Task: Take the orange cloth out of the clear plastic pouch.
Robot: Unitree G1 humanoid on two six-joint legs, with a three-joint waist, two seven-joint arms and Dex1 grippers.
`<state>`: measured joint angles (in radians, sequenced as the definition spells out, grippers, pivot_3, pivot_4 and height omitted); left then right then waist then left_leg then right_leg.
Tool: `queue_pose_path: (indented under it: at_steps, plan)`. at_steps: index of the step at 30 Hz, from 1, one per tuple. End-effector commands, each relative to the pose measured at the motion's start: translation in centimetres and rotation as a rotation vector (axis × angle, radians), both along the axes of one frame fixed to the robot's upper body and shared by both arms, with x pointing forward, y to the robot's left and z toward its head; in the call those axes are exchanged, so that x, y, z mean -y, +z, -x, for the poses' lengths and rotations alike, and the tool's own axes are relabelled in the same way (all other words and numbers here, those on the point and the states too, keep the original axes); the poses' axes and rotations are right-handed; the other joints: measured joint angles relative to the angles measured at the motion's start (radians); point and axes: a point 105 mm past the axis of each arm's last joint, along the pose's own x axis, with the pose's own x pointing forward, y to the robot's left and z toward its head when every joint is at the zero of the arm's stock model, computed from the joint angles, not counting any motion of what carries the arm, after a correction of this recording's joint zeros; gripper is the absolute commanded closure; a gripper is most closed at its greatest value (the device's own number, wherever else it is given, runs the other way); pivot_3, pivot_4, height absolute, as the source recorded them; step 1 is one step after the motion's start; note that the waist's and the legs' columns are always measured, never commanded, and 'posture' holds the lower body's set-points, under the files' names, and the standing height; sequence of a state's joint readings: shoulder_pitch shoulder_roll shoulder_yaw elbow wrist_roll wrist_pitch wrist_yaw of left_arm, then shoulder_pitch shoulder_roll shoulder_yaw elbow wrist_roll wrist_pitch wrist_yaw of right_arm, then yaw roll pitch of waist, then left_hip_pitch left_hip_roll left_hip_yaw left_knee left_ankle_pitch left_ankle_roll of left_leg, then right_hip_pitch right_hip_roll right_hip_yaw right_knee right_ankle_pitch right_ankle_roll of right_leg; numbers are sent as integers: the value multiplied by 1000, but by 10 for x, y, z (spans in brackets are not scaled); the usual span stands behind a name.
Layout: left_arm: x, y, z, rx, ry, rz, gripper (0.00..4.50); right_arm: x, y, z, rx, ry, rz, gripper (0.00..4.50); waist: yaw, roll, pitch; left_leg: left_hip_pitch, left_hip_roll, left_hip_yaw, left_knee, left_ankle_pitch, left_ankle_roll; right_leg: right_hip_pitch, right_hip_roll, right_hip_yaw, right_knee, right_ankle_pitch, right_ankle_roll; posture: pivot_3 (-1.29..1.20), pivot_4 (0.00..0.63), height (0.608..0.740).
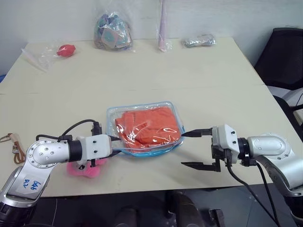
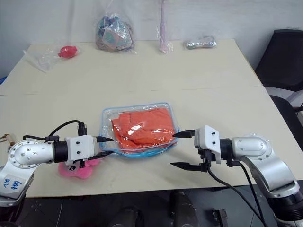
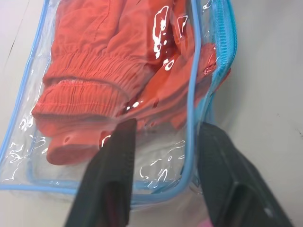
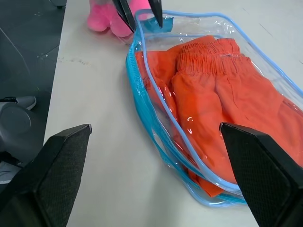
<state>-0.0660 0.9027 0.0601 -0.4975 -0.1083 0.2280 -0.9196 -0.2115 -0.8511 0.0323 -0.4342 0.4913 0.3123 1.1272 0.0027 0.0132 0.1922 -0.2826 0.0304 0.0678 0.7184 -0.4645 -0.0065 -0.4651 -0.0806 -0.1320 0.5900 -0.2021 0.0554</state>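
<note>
Two grippers flank the clear plastic pouch [image 1: 144,127] in the head views, where it lies flat near the front edge of the pale table [image 1: 142,71] with the orange cloth [image 1: 149,125] folded inside it. The left gripper [image 1: 113,142] reaches in at the pouch's left end, its fingers narrowed onto that corner, and a pink plush toy [image 1: 85,169] sits just under that wrist. The right gripper [image 1: 198,149] hangs off the pouch's right end with its fingers spread wide and nothing between them. Open tabletop runs behind the pouch; well back along the far edge sit a thin bag with a red ball [image 1: 61,50], a knotted bag of multicoloured items [image 1: 112,32] and a small silvery packet [image 1: 199,41]. In the left wrist view, the two black fingers [image 3: 113,175] straddle the light blue zipper trim [image 3: 191,118] at the pouch's corner, one over the clear face, the other outside the trim, pressed close to the plastic. In the right wrist view, the fingers [image 4: 57,165] stand far apart, one reaching over the pouch's near edge, and bare table lies alongside it.
</note>
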Motion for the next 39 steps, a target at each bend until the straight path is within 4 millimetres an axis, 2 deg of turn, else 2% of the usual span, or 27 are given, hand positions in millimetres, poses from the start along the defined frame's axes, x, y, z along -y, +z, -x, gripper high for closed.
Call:
queue_pose_path:
  at_steps: [1, 2, 6, 9, 11, 12, 16, 17, 22, 32, 35, 39]
  plan:
    - [6, 9, 0, 41, -20, 28, 4219, -5, 11, 3, 43, 20, -12, 0, 0, 0, 0, 0, 0, 0, 0, 0, 0, 0, 0, 0, 0, 0, 0, 0, 150, 740]
    - [6, 10, 0, 39, -19, 39, 4456, -5, 12, 3, 47, 17, -14, 0, 0, 0, 0, 0, 0, 0, 0, 0, 0, 0, 0, 0, 0, 0, 0, 0, 150, 740]
    - [11, 14, -3, 26, 9, 115, 4456, -6, 17, 0, 64, -5, -38, 0, 0, 0, 0, 0, 0, 0, 0, 0, 0, 0, 0, 0, 0, 0, 0, 0, 150, 740]
    - [19, 26, -7, 31, 53, 240, 4456, -8, 21, -1, 69, -25, -59, 0, 4, 0, 0, 0, 0, 0, 0, 0, 0, 0, 0, 0, 0, 0, 0, 0, 150, 740]
    - [23, 35, -10, 52, 81, 308, 4500, -10, 21, -1, 79, -34, -66, 369, 5, 0, 0, 0, 0, 0, 1, 0, 0, 1, 0, 0, 0, 0, 0, 0, 150, 740]
    - [24, 39, -12, 62, 94, 332, 4500, -12, 20, -1, 71, -37, -75, 601, 5, -1, 0, 0, 0, 0, 1, 0, 0, 1, 0, 0, 0, 0, 0, 0, 150, 740]
    - [29, 47, -14, 62, 112, 387, 4500, -16, 12, 1, 70, -42, -66, 1993, 6, -1, 0, 0, 0, -1, 1, 0, 0, 1, 0, 0, 0, 0, 0, 0, 150, 740]
    - [31, 47, -13, 54, 104, 389, 4500, -18, 10, -2, 80, -49, -62, 2448, 5, -1, 0, 0, 0, -1, 1, 0, 0, 1, 0, 0, 0, 0, 0, 0, 150, 740]
    - [39, 48, -13, 38, 90, 397, 4500, -26, 3, -19, 173, -87, -13, 4119, 0, -1, 0, 0, 0, -1, 1, 0, 0, 1, 0, 0, 1, 0, 0, 0, 150, 740]
    - [49, 51, -17, 40, 78, 408, 4500, -38, -21, -48, 336, -140, 82, 4119, -3, -1, -1, 0, 0, 0, 2, 0, -1, 1, 0, 0, 1, 0, 0, 0, 150, 740]
    - [50, 51, -16, 38, 78, 404, 4500, -40, -23, -57, 376, -176, 88, 3204, -4, -1, -1, 0, 0, 0, 2, 0, -1, 1, 0, 0, 1, 0, 0, 0, 150, 740]
    - [50, 50, -14, 32, 77, 397, 4500, -37, -19, -62, 415, -220, 81, 1750, -4, -1, -1, 0, 0, -1, 2, 0, -1, 1, 0, 0, 0, 0, 0, 0, 150, 740]
